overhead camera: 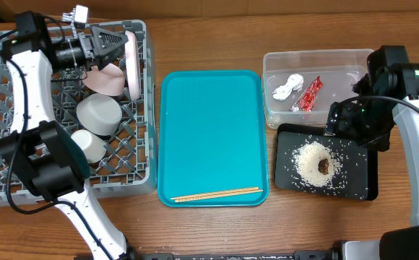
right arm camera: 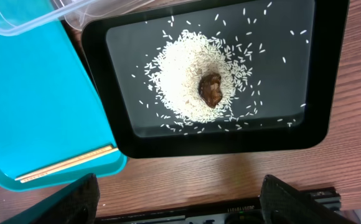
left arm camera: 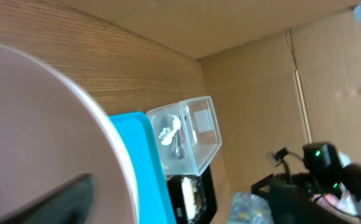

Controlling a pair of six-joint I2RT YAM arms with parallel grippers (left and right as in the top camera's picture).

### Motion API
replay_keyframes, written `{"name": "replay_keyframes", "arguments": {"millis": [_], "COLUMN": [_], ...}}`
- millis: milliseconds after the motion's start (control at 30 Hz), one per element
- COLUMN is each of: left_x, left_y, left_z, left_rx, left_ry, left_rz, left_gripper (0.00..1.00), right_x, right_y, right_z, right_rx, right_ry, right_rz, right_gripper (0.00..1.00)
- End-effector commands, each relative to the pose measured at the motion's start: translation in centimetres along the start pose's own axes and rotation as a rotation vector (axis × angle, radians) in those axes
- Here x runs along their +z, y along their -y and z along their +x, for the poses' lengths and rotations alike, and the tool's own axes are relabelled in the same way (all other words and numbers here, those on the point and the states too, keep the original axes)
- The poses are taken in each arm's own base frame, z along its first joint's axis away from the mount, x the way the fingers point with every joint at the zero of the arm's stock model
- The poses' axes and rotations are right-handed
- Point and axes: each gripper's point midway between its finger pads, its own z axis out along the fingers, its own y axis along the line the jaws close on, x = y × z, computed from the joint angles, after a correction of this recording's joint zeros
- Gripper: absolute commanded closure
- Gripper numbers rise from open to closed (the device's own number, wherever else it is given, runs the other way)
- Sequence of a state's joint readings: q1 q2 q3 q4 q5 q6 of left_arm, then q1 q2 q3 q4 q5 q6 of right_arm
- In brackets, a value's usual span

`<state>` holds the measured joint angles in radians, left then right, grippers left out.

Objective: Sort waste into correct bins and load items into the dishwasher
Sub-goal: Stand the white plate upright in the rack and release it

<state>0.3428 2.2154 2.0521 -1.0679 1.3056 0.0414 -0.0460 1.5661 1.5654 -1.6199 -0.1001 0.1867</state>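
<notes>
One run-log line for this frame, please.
left end effector: at upright plate in rack, grip unclear | right end effector: open by black tray | wrapper, tissue: in clear tub | chopsticks: on teal tray

White links point(overhead camera: 23, 87), black joints point(overhead camera: 40, 155) (cabled).

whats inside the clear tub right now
A crumpled white tissue and a red snack wrapper lie in the clear tub. In the overhead view the right arm covers its right end, so anything there cannot be seen.
</notes>
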Motion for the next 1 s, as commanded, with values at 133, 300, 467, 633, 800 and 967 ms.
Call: {"name": "replay_keyframes", "arguments": {"millis": [133, 300, 467, 633, 800, 967], "left_x": [-1.2, -1.2, 0.5, 5.5, 9.2, 11.8], "left_y": [4.8, 8.2, 10.0, 10.5, 9.2, 6.5], "left_z": [1.0, 3.8, 8.5, 14.8, 20.2, 26.8], "left_rx": [0.158, 0.281, 0.379, 0.481, 0.621, 0.739], "left_ry": [-0.009, -0.077, -0.230, -0.481, -0.678, -0.874], "left_rz": [-0.113, -0.388, -0.653, -0.740, -0.835, -0.886], "left_gripper": [0.00, 0.00, 0.00, 0.00, 0.00, 0.00], "right_x": [-1.0, -1.0, -1.0, -1.0, -1.0, -1.2], "right_y": [0.0, 0.0, 0.0, 0.0, 1.0, 2.9], "right_z": [-0.2, -0.2, -0.2, -0.2, -0.1, -0.5], "right_rx": [0.005, 0.004, 0.005, 0.005, 0.046, 0.135], "right_ry": [0.039, 0.039, 0.039, 0.040, 0.040, 0.062], "right_rz": [-0.004, -0.004, -0.004, -0.004, 0.052, 0.119], "right_gripper": [0.16, 0.16, 0.16, 0.16, 0.16, 0.13]}}
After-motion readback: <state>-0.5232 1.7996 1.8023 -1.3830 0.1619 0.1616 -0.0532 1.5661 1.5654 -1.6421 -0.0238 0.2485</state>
